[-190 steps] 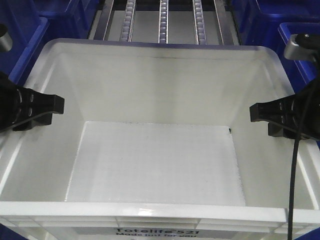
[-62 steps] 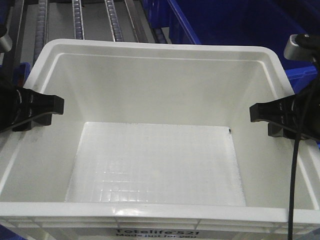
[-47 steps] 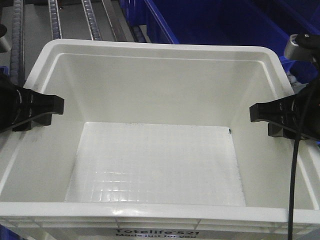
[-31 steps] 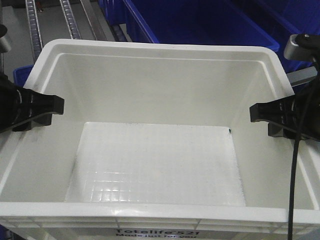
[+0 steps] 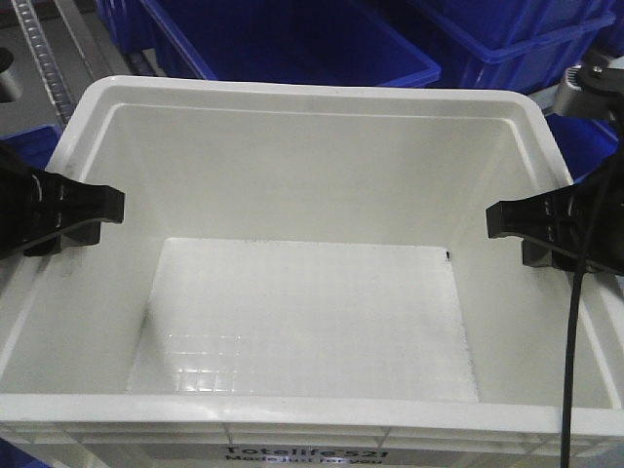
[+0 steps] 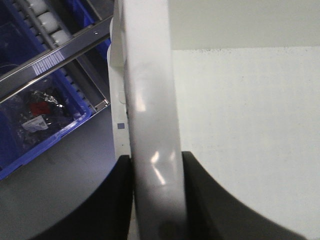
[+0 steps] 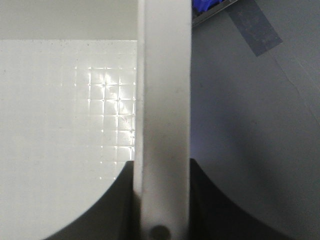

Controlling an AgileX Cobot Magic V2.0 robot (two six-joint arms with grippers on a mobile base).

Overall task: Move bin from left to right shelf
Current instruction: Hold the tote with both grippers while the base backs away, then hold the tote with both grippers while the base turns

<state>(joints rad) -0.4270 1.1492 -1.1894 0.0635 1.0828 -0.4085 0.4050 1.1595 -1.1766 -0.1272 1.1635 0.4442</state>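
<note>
The white bin (image 5: 312, 93) fills the front view, empty, with black print on its near wall. My left gripper (image 5: 83, 207) is shut on the bin's left rim (image 6: 150, 100), with one black finger (image 6: 122, 195) outside the wall and one inside. My right gripper (image 5: 526, 222) is shut on the right rim (image 7: 165, 75) in the same way, straddling the wall. In the wrist views each gripper, left (image 6: 157, 167) and right (image 7: 162, 175), presses both sides of its rim. The right shelf is out of view.
Dark blue crates (image 5: 292, 44) stand close behind the bin, with another at the far right (image 5: 526, 39). A roller track (image 5: 34, 49) runs off at the upper left. Under the left rim lie a silver rail (image 6: 55, 55) and a blue crate holding bagged parts (image 6: 35, 115).
The background has slid left behind the bin. The roller tracks have gone from centre to the far left, and blue crates now stand behind it. Both grips are unchanged.
</note>
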